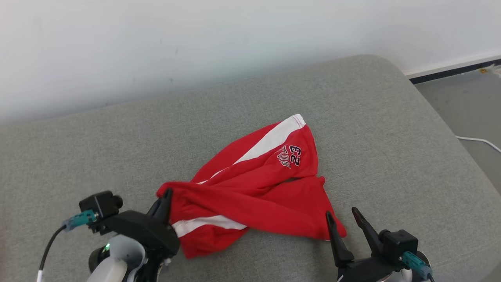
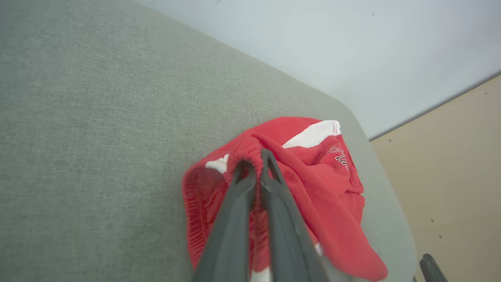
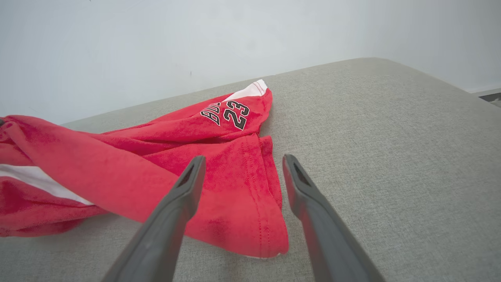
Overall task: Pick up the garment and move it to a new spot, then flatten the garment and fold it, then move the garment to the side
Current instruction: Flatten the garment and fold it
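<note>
The garment [image 1: 258,184] is a pair of red shorts with white side stripes and a "23" print, lying crumpled on the grey cushion [image 1: 117,156]. My left gripper [image 1: 167,194] is shut on the garment's left edge, lifting a bunched fold off the cushion. In the left wrist view its dark fingers [image 2: 250,188] pinch the red cloth [image 2: 325,184]. My right gripper [image 1: 342,213] stands open just over the garment's lower right corner. In the right wrist view that corner's hem [image 3: 250,219] lies between and below the spread fingers [image 3: 188,184].
A white wall [image 1: 195,39] rises behind the cushion. The cushion's rounded right edge [image 1: 442,117] drops to a grey floor with a white cable [image 1: 477,140]. Bare cushion stretches left of and beyond the garment.
</note>
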